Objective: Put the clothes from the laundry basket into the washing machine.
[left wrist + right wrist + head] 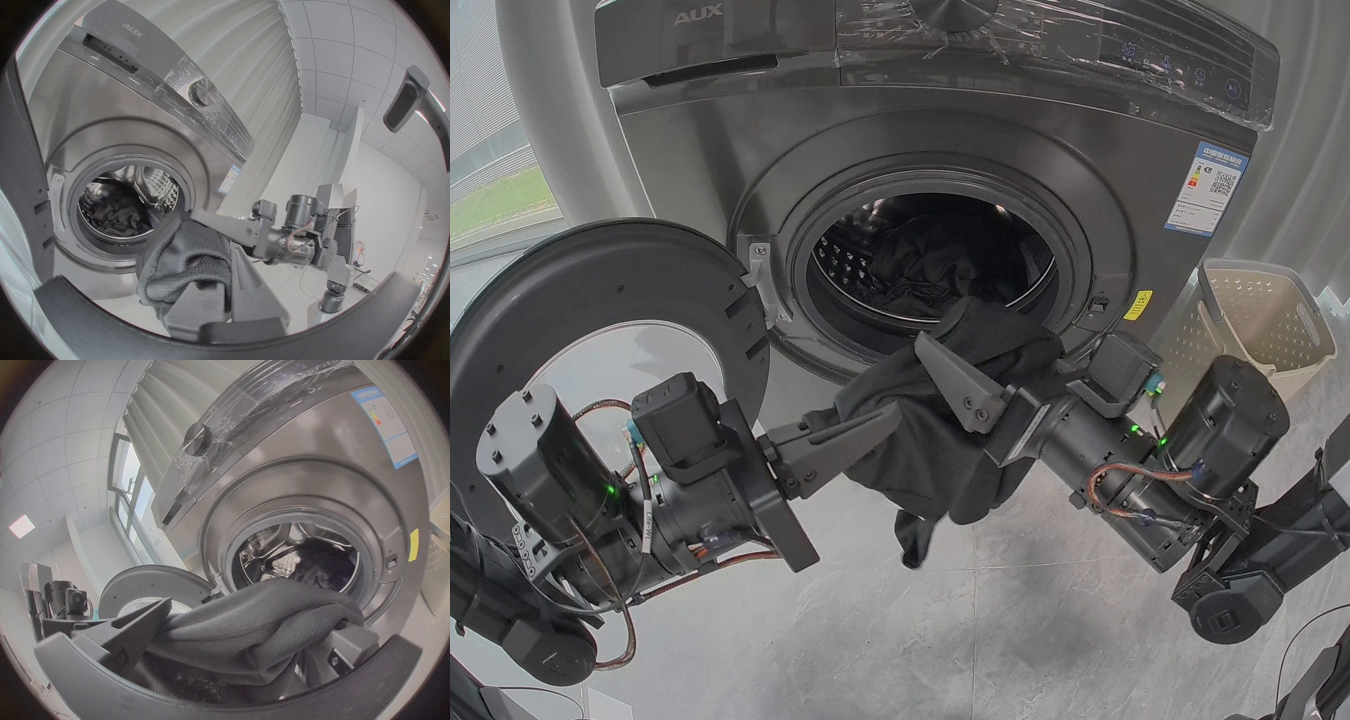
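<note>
The dark garment is up in the air right in front of the washing machine, just below and outside the drum opening. Its top edge reaches up to the lower lip of that opening and a loose tail hangs toward the floor.

Your left gripper is closed down tight on the end of the garment nearest the machine's swung-open door. In the left wrist view you can see the cloth pinched between the two fingers with basically no gap.

Your right gripper is at the other end, closer to the opening, with a thick wad of the fabric bunched across it. It's wide open, so it's not actually clamping and the cloth is just draped over it.

Inside the machine there are already dark clothes lying at the bottom of the drum. The laundry basket, a beige perforated one, sits on the floor just beside the machine, on the side away from the door.
</note>
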You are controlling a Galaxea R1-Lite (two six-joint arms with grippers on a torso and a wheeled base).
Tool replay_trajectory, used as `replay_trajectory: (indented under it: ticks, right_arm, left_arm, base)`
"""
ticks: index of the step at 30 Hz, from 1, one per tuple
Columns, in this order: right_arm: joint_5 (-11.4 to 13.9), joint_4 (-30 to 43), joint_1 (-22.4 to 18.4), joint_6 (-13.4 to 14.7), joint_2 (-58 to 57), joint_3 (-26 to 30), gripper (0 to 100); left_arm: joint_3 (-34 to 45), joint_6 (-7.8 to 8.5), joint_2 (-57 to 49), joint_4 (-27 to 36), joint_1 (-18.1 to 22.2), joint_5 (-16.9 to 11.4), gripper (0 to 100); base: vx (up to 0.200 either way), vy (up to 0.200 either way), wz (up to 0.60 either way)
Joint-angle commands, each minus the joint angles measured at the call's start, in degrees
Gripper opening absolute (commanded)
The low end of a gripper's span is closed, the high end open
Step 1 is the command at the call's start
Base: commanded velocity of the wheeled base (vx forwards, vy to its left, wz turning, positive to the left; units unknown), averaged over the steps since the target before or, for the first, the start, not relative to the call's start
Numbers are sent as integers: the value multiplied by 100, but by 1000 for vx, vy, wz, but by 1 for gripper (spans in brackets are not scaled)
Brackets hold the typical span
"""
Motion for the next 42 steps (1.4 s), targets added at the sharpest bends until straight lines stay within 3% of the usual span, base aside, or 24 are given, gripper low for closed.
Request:
replay_trajectory:
  ticks: [1, 13, 17, 21, 27, 36, 42]
  right_arm:
    - [-6, -21, -202, 10, -281, 362, 100]
    - [55, 5, -184, 1, -299, 1048, 100]
    - [90, 5, -141, -25, -193, 1487, 100]
    - [169, -83, -61, -69, 97, 1751, 100]
    - [169, -118, 44, -87, 325, 1558, 100]
    - [169, -250, 422, -201, 765, 1320, 100]
    - [213, -364, 466, -210, 1090, 1224, 100]
  left_arm:
    - [-89, -6, 62, -37, 250, 2, 0]
    - [-273, -94, 141, -46, 346, 46, 0]
    - [-414, -94, 141, -46, 329, 318, 0]
    - [-502, -94, 141, -46, 311, 371, 0]
    - [-581, -94, 158, -46, 311, 476, 0]
    - [-1047, -85, 431, -230, 329, 1048, 0]
    - [-1135, -85, 466, -318, 338, 1127, 0]
  base:
    - [0, 0, 0]
    - [0, 0, 0]
    - [0, 0, 0]
    - [0, 0, 0]
    - [0, 0, 0]
    - [0, 0, 0]
    - [0, 0, 0]
